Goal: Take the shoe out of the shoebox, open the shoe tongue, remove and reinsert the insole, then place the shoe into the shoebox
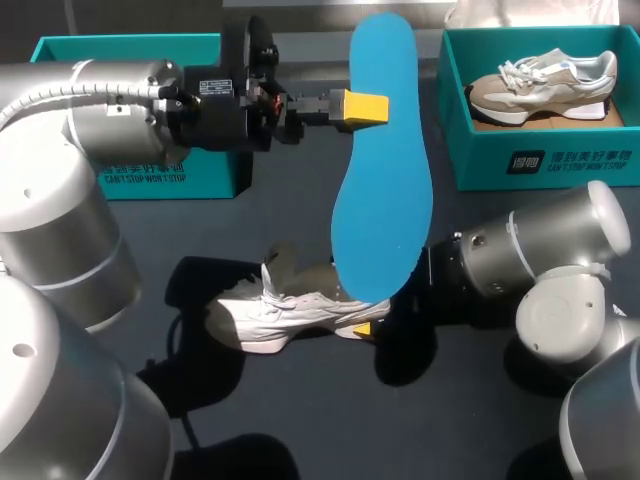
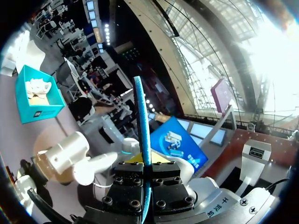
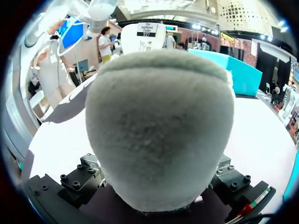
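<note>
The right gripper [image 1: 364,326] lies low over the dark table [image 1: 300,410], closed around the heel of a white shoe [image 1: 285,308]. Only one yellow tip shows beside the sole in the head view. In the right wrist view the heel [image 3: 159,130] bulges between the black finger blocks as a rounded dome of fuzzy, suede-like grey material. The shoe rests on the table on its sole, toe toward my left, with its laces slack and the tongue standing up.

Above and beyond it hangs the insole [image 1: 385,180], a flat, smooth, bright blue piece with a long foot-shaped outline, its lower end over the shoe's heel. The left gripper [image 1: 358,107] is clamped on the insole's edge. From the left wrist the insole [image 2: 142,121] shows edge-on as a thin foam strip rising from between the pressed-together fingers.

Farthest off stand two teal cardboard shoeboxes. One [image 1: 215,170] is behind the left arm, and the other [image 1: 545,160] holds a second sneaker [image 1: 545,85], beige and white.
</note>
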Controlling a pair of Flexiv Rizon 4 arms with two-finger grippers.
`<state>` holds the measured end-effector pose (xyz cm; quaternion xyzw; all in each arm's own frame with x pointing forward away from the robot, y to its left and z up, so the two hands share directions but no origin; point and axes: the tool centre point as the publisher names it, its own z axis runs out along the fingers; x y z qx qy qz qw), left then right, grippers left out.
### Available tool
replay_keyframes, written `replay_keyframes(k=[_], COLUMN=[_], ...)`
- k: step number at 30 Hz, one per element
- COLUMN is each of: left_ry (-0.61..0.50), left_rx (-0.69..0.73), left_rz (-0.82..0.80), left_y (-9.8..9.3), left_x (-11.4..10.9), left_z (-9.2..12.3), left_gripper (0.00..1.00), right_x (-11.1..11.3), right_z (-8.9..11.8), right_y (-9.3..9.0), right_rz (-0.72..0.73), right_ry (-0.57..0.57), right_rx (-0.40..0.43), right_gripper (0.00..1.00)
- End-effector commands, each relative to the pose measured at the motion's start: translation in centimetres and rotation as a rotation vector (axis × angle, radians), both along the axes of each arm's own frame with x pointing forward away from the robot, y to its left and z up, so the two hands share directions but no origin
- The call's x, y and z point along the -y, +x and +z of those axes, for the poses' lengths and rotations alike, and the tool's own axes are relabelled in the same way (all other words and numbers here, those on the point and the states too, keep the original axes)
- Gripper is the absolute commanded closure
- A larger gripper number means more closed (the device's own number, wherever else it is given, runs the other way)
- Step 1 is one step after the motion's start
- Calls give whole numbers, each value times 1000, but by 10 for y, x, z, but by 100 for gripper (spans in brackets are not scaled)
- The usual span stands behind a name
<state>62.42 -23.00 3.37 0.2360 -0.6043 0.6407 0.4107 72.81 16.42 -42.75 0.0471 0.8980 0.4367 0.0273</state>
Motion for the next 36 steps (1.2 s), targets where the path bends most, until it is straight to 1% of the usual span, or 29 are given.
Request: replay_keyframes(k=[1, 4, 9, 10, 11, 25, 26, 30, 36], left_ry=[0, 0, 0, 0, 0, 0, 0, 0, 0], left_rx=[-1, -1, -1, -1, -1, -1, -1, -1, -1], left_rz=[2, 2, 2, 2, 2, 2, 2, 2, 2], left_y=[0, 0, 0, 0, 0, 0, 0, 0, 0], left_x=[1, 1, 1, 1, 1, 1, 1, 1, 1], left_z=[0, 0, 0, 0, 0, 0, 0, 0, 0], left_gripper=[100, 100, 100, 100, 100, 100, 100, 100, 100], right_x=[11, 15, 19, 20, 22, 22, 25, 34, 41], right_z=[7, 11, 15, 17, 19, 19, 20, 28, 46], right_y=[0, 1, 2, 2, 2, 2, 1, -2, 0], right_rz=[-20, -21, -17, -17, -36, -36, -28, -10, 9], right_ry=[-55, -81, -123, -136, -177, -177, -191, -243, -317], right_rx=[0, 8, -8, -4, -3, -3, 10, 42, 66], right_gripper=[0, 0, 0, 0, 0, 0, 0, 0, 0])
